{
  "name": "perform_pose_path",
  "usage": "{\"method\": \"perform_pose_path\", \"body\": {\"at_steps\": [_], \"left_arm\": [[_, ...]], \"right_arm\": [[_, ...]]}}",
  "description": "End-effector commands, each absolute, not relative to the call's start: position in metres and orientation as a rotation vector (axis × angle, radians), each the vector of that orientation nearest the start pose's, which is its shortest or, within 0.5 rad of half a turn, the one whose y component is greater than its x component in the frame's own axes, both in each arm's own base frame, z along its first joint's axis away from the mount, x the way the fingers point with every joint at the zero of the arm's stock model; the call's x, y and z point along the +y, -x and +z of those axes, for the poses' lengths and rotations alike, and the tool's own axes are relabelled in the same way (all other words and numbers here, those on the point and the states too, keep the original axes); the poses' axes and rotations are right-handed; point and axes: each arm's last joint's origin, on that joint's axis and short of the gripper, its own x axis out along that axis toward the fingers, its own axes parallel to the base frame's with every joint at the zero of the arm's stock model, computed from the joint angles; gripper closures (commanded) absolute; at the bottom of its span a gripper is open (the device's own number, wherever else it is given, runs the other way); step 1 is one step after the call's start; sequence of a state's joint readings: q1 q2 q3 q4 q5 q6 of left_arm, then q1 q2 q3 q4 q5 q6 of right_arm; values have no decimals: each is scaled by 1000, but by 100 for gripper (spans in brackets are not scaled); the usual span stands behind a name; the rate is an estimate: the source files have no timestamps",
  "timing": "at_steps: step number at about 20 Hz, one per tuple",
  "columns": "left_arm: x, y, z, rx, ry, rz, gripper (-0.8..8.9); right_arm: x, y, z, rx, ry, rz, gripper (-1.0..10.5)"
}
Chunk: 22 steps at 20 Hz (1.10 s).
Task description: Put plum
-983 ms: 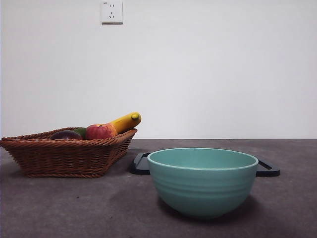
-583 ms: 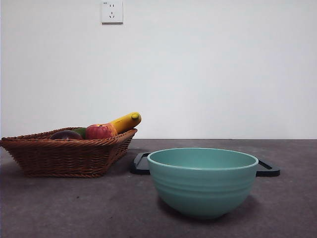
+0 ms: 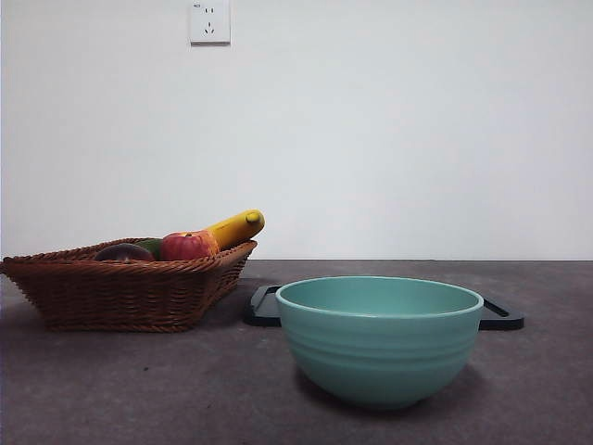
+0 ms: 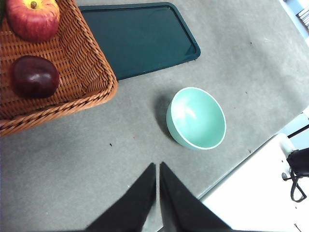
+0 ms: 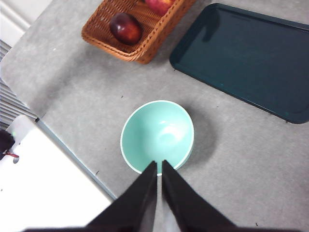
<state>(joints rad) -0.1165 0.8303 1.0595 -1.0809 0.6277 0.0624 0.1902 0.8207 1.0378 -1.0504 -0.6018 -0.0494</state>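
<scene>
Our left pincer (image 4: 158,166) hangs high over bare worktop (image 4: 96,174) with its 2 black jaws pressed nearly together, clenched on nothing. Our right pincer (image 5: 159,164) hangs just as high, its jaws likewise clenched and empty, their tips lying over the near rim of the bowl as that wrist camera sees it. In the front view we see neither arm.

We see the grey worktop carrying everything. On it lies a dark teal tray (image 5: 251,53), flat and bare, just beside one corner of the wicker basket (image 4: 91,72). The basket sits at the left in the front view. The mint-green bowl (image 3: 380,338) stands upright in front of the tray, apart from the basket.

Inside the basket, a yellow banana (image 3: 236,226) pokes up over the far rim. A red-and-yellow apple (image 4: 33,18) rests next to it. The plum (image 4: 35,77), dark maroon and glossy, lies in the basket near the apple, well apart from both pincers.
</scene>
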Motion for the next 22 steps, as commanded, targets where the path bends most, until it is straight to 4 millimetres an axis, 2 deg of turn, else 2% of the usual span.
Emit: {"method": "perform_pose_path", "body": {"at_steps": [1, 2, 3, 6, 7, 8, 16, 22], "left_arm": [[-32, -125, 350, 793, 146, -738, 802], [-32, -125, 350, 793, 146, -738, 775], [-32, -125, 350, 793, 146, -738, 716], [-32, -125, 350, 794, 149, -736, 384], [-32, -125, 350, 796, 152, -734, 315], [-32, -125, 350, 797, 155, -733, 285], [-32, -129, 350, 800, 155, -712, 286], [-42, -161, 351, 809, 119, -634, 308]], "right_arm": [[41, -124, 345, 797, -113, 777, 941], [41, -124, 345, 797, -113, 777, 934], [41, -124, 345, 798, -114, 777, 880], [41, -124, 345, 800, -118, 775, 589], [41, -124, 345, 801, -121, 774, 555], [41, -124, 345, 802, -123, 773, 553], [41, -124, 345, 802, -124, 772, 554], [41, -124, 346, 802, -136, 767, 554]]}}
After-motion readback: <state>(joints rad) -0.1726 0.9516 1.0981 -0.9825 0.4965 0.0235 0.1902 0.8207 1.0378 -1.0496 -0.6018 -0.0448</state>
